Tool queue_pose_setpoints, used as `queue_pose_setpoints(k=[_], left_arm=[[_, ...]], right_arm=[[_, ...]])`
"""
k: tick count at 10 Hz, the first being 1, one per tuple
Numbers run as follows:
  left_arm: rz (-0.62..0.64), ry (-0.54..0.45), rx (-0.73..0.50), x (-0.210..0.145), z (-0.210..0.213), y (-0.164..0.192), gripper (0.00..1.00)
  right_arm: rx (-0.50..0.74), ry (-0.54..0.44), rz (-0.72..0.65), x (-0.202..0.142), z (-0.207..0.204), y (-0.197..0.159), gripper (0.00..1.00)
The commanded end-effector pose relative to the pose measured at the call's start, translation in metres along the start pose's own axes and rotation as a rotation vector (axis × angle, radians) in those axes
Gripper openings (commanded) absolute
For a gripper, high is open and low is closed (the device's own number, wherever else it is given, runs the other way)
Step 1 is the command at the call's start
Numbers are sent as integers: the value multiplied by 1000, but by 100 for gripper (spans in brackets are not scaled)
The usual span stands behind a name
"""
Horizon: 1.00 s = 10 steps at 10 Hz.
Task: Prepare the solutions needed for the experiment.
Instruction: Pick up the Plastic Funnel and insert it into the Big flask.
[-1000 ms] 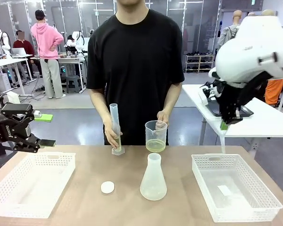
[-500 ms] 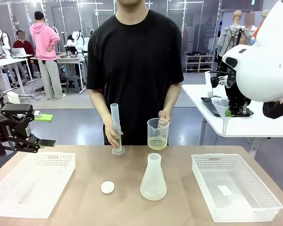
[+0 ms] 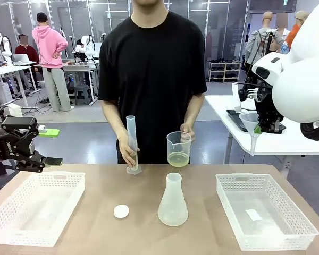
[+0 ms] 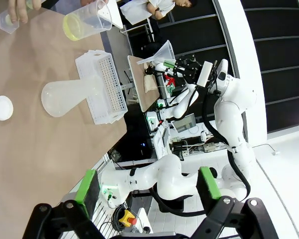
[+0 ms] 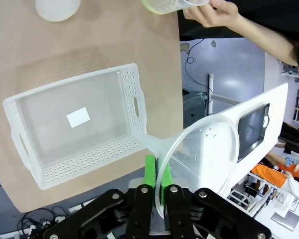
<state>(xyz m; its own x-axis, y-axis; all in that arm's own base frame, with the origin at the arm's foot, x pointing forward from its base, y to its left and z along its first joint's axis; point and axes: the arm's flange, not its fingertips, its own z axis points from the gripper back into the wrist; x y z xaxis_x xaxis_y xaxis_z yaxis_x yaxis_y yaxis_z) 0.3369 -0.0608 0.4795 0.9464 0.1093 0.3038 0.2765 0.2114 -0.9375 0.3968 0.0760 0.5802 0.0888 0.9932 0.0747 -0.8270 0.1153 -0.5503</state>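
The right claw (image 3: 261,129) is clamped tight on the rim of a clear funnel (image 3: 249,121), held high beyond the table's (image 3: 95,212) right far corner with the spout pointing roughly straight down; in the right wrist view the claw (image 5: 154,188) pinches the funnel (image 5: 199,154) wall between its green pads. The solutions (image 3: 178,159), a shallow pale yellow-green layer, sit in the bottom of a beaker (image 3: 178,143) that the person holds by one hand (image 3: 185,130) above the middle of the far edge, well to the robot's left of the funnel and lower. The person's other hand (image 3: 128,154) steadies an upright measuring cylinder (image 3: 131,133) on the table by that edge. The conical flask (image 3: 173,204) stands upright mid-table towards the near edge, mouth up, a white cap (image 3: 121,211) beside it and a white basket (image 3: 266,245) on its right. What the next move seems to turn on: the flask's mouth lies down and to the left of the funnel spout, both axes near vertical, so the right arm, the nearer one, would need to carry the spout across and lower it in. The left claw (image 3: 50,146) hangs spread wide and empty off the table's left edge, over another basket (image 3: 5,226).
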Motion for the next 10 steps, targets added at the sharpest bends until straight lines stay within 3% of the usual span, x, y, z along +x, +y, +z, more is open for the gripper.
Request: queue_pose_setpoints(k=[1, 3, 7, 10], left_arm=[[2, -9, -26, 2, -2, -1, 100], [2, -9, -26, 2, -2, -1, 100], [2, -9, -26, 2, -2, -1, 100], [2, -9, -26, 2, -2, -1, 100]], right_arm=[[5, 11, -8, 2, 1, -5, 0], [1, -2, 0, -1, 0, 0, 4], [-155, -317, 258, 75, 55, 20, 4], [-202, -422, 407, 118, 80, 39, 4]])
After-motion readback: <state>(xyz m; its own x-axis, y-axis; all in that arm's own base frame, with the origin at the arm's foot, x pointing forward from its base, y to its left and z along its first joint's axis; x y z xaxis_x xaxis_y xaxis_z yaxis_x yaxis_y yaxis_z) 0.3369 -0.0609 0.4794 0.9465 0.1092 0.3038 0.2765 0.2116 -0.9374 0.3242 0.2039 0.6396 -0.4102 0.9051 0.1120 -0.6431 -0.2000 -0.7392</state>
